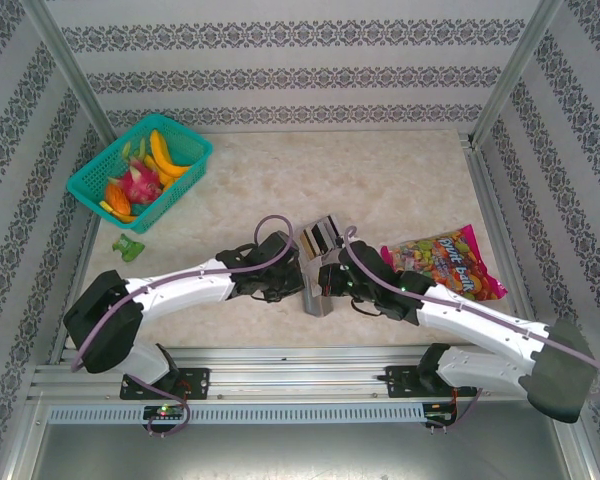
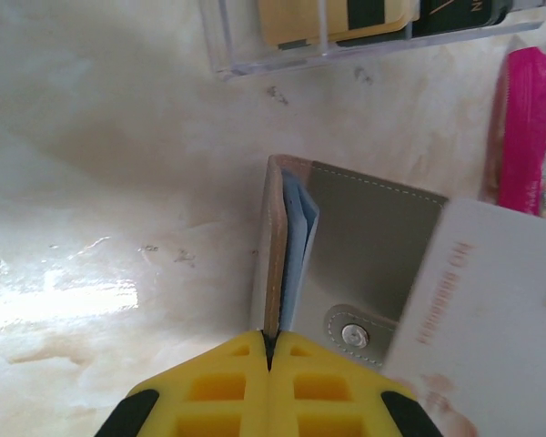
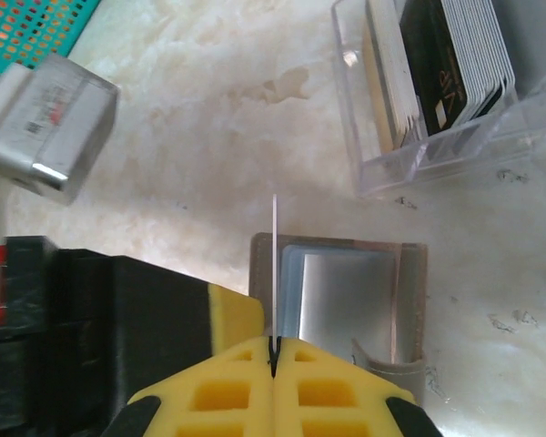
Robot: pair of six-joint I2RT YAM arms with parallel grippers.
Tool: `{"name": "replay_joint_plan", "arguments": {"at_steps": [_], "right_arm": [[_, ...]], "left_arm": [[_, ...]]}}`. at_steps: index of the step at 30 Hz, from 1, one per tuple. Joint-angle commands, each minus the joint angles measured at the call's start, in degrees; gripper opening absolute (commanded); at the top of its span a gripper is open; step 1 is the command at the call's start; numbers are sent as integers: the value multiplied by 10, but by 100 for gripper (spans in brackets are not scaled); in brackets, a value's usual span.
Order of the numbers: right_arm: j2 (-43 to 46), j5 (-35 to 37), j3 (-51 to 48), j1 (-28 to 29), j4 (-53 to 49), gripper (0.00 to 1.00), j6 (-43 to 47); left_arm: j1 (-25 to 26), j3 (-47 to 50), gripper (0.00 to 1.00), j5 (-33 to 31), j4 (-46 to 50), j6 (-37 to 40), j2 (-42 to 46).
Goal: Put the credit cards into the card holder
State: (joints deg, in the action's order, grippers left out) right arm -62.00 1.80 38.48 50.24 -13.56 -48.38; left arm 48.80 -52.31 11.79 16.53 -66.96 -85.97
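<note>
Right wrist: card [image 3: 274, 264] pinched edge-on in right gripper [image 3: 273, 350], over open holder [image 3: 411, 291].
Holder lies near tray [image 3: 373, 173] of cards [image 3: 464, 64], its wall clenched in left gripper [image 2: 268, 350].

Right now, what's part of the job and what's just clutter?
Job: holder, held card, cards in the tray.
Clutter: candy bag, fruit basket, green item.
</note>
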Motion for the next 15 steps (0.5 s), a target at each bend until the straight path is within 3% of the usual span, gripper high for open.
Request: {"name": "replay_joint_plan", "arguments": {"at_steps": [1,15], "right_arm": [[-12,29,-15,11,39,0,-30],[-55,17,-24,25,86,0,-54]], "left_arm": [[7,22,0,2,-49,-22,20],[6,27,0,1,-60,-24,27]]}}
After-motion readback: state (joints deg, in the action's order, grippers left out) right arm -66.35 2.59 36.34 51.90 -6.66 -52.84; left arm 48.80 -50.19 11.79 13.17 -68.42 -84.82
